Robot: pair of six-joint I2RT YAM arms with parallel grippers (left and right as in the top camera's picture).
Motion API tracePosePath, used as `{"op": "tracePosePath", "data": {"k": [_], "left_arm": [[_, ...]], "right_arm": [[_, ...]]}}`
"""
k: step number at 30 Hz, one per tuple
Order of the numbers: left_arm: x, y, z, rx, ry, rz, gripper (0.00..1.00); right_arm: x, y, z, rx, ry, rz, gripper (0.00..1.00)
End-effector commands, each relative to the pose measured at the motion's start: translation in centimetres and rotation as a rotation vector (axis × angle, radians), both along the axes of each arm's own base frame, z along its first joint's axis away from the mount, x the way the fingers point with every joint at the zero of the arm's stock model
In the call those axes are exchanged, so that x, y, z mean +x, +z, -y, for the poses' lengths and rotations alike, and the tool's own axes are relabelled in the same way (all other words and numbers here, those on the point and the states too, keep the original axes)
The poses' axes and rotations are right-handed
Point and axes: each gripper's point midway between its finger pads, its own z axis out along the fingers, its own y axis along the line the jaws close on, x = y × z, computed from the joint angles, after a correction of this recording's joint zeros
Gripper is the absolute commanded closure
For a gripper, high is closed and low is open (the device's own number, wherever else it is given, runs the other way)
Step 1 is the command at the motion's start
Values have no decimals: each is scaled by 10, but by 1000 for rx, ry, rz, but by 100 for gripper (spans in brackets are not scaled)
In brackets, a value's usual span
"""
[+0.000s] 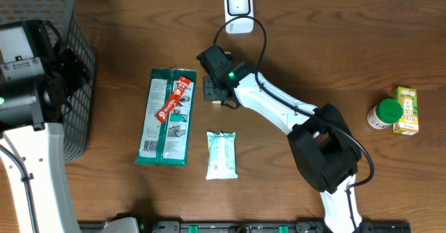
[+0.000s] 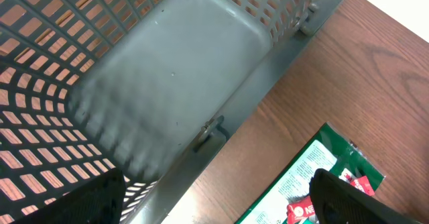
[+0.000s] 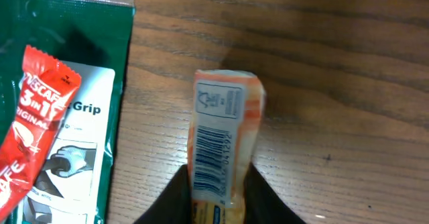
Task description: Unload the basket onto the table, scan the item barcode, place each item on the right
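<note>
Wood-grain tabletop [image 1: 334, 38], w/ a white scanner [image 1: 238, 10] standing at the far edge, about centre. Right gripper [image 3: 219, 184] is down at the table just near of it, jaws pinched against both long sides of a small orange packet [image 3: 224, 130]. Looks like a grip, though at one end of the pack; barcode faces up. Just left lies a green pouch [image 1: 166, 132] w/ a red sachet [image 1: 174, 99] on top, apart from the packet. Left gripper [image 2: 218, 177] hangs over the grey basket [image 2: 167, 83] at the left, jaws wide, nothing btwn them. To do this bit well, I'd say: lift straight up so the packet doesn't slip or drag toward the pouch, then turn the wrist so the barcode meets the scanner window square-on, flat & steady, fingers clear of the bars. Thin pack may bend, so no harder squeeze than needed.
</note>
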Motion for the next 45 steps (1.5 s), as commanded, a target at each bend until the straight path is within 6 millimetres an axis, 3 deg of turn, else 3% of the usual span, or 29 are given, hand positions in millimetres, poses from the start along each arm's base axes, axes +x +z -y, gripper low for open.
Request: {"op": "tracePosePath", "data": {"k": [1,7,13,15,19,24,36,43,45], "left_arm": [[0,2,-3,15,4,-2,12],[0,2,-3,15,5,-3,12],[0,2,-3,15,4,-2,12],[0,2,-3,15,4,-3,12],[0,2,-3,15,4,-3,12],[0,2,-3,15,4,-3,12],[0,2,-3,15,4,-2,12],[0,2,-3,15,4,-3,12],[0,2,-3,15,4,-3,12]], "right_arm": [[6,15,13,-21,8,26,85],[4,44,47,-66,29,19,84],[-6,65,104,-154,33,-42,82],[-12,66,135,-215,-15,-91,82],[-23,59,179,-306,-82,-187,82],[-32,48,207,-341,-113,-255,82],[-54,2,212,-363,-97,-301,78],[-64,-12,189,-292,-51,-314,76],[-64,-13,184,-284,-39,-309,70]]}}
